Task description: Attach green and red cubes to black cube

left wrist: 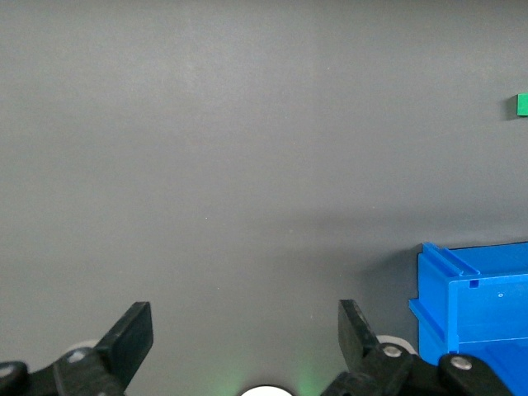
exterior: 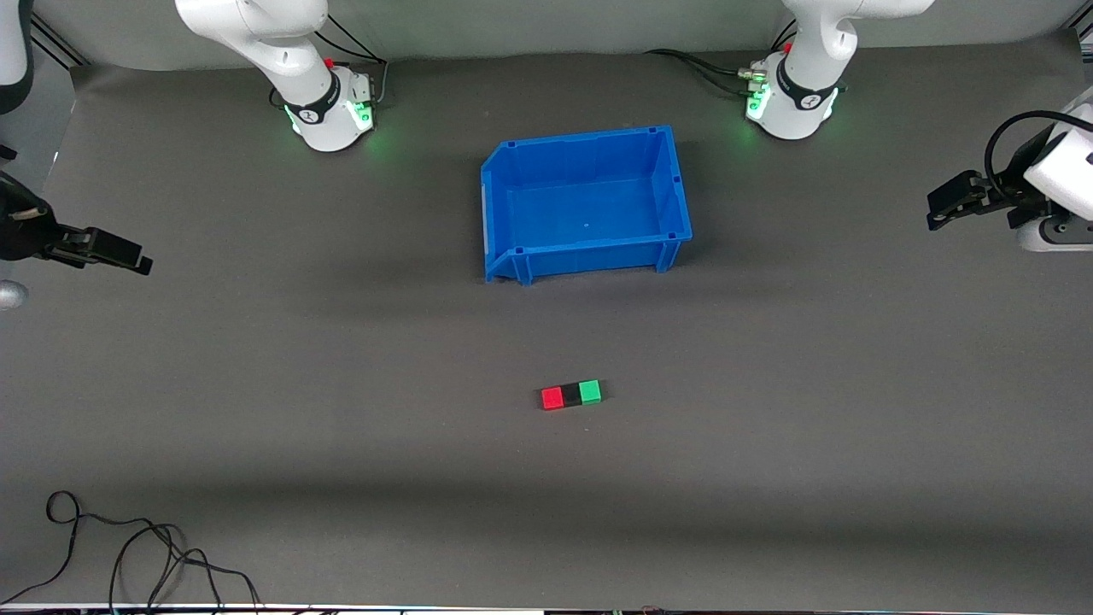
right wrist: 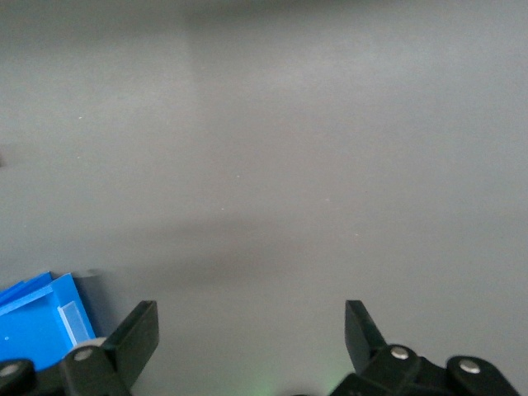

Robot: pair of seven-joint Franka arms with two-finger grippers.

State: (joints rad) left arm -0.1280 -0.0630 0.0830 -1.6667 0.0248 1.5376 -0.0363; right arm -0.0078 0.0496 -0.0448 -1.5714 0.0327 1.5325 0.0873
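Three small cubes lie in one touching row on the grey mat, nearer to the front camera than the bin: the red cube (exterior: pixel 552 398) toward the right arm's end, the black cube (exterior: pixel 571 394) in the middle, the green cube (exterior: pixel 590 391) toward the left arm's end. An edge of the green cube (left wrist: pixel 521 105) shows in the left wrist view. My left gripper (exterior: pixel 939 209) (left wrist: pixel 246 326) hangs open over the mat at the left arm's end of the table, holding nothing. Over the right arm's end, my right gripper (exterior: pixel 137 258) (right wrist: pixel 252 326) is open as well, with nothing between its fingers. The left arm waits while the right arm moves.
A blue bin (exterior: pixel 586 203) with nothing in it stands between the two arm bases; its corner shows in both wrist views (left wrist: pixel 474 318) (right wrist: pixel 37 318). Loose black cables (exterior: pixel 145 551) lie at the mat's near edge toward the right arm's end.
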